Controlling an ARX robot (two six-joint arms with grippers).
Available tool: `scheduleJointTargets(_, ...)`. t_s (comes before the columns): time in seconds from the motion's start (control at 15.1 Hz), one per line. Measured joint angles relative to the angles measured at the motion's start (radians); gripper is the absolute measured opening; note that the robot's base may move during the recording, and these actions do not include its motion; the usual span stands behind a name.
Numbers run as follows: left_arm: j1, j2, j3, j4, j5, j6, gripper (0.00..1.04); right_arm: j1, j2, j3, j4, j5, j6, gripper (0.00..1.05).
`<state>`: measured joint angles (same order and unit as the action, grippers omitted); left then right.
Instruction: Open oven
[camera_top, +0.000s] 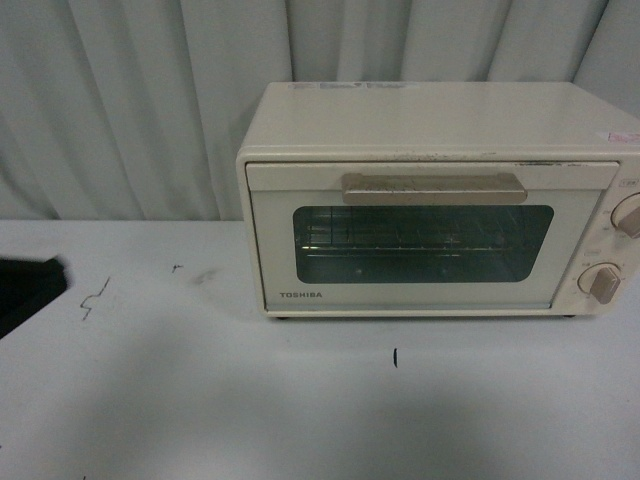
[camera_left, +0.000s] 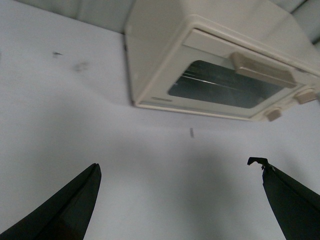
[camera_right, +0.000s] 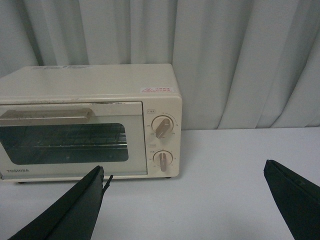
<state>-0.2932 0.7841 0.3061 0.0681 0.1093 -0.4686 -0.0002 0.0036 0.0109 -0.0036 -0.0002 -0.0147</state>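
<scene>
A cream TOSHIBA oven (camera_top: 440, 200) stands on the white table, right of centre, against the curtain. Its glass-windowed door (camera_top: 422, 243) is closed, with a beige bar handle (camera_top: 434, 188) across the top and a wire rack visible behind the glass. Two beige knobs (camera_top: 605, 283) sit at its right side. In the left wrist view the oven (camera_left: 215, 65) lies well ahead of my open left gripper (camera_left: 179, 170), which hovers over bare table. My right gripper (camera_right: 184, 172) is open too, short of the oven (camera_right: 90, 122) and level with its knobs (camera_right: 161, 128). Only the tip of my left gripper shows in the front view.
A white tabletop (camera_top: 200, 400) with small dark marks (camera_top: 394, 357) spreads in front of the oven. The tip of my left gripper pokes in at the left edge. A pale pleated curtain (camera_top: 130, 100) closes off the back.
</scene>
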Motion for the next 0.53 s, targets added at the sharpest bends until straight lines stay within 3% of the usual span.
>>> scheduleJointTargets(0.2, -0.068, 0.383, 0.116, 0.231, 0.058, -0.165, 0.98, 0.000, 0.000, 0.000, 0.000, 0.000, 0.000, 0.98)
scheduleJointTargets(0.53, -0.171, 0.792, 0.229, 0.383, 0.054, -0.358, 0.98, 0.000, 0.000, 0.000, 0.000, 0.000, 0.000, 0.98)
